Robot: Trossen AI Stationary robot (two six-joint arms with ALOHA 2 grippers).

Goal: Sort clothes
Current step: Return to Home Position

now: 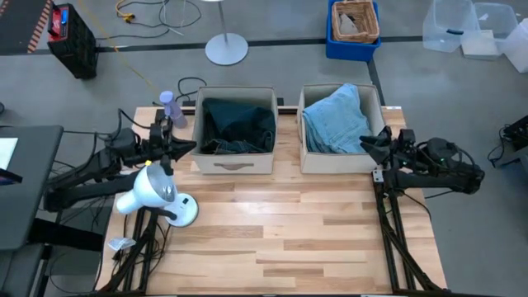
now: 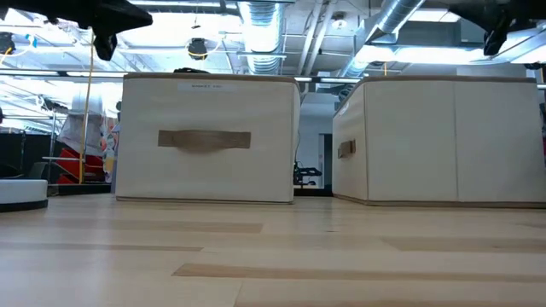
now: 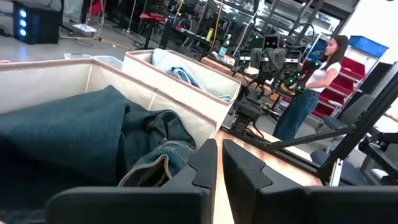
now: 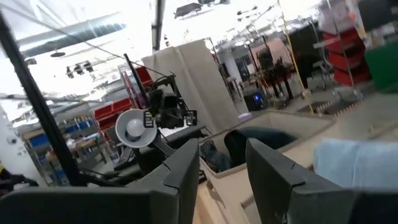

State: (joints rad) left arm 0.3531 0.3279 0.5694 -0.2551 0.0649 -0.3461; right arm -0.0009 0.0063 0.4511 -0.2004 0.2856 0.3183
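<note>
Two beige fabric boxes stand side by side at the table's far edge. The left box (image 1: 233,163) holds dark garments (image 1: 239,124): a dark teal cloth (image 3: 62,137) and dark jeans (image 3: 155,155). The right box (image 1: 338,162) holds light blue denim jeans (image 1: 334,124), heaped above its rim. I cannot make out a separate black cloth piece. My left gripper (image 1: 188,148) hovers shut and empty beside the left box's left front corner. My right gripper (image 1: 367,142) hovers open and empty at the right box's right side.
A white lamp-like device (image 1: 157,194) stands on the table's left part, close under my left arm. A purple bottle (image 1: 171,106) stands at the far left corner. Bare wood (image 1: 280,223) lies in front of the boxes. A person (image 3: 311,81) stands beyond the table's right side.
</note>
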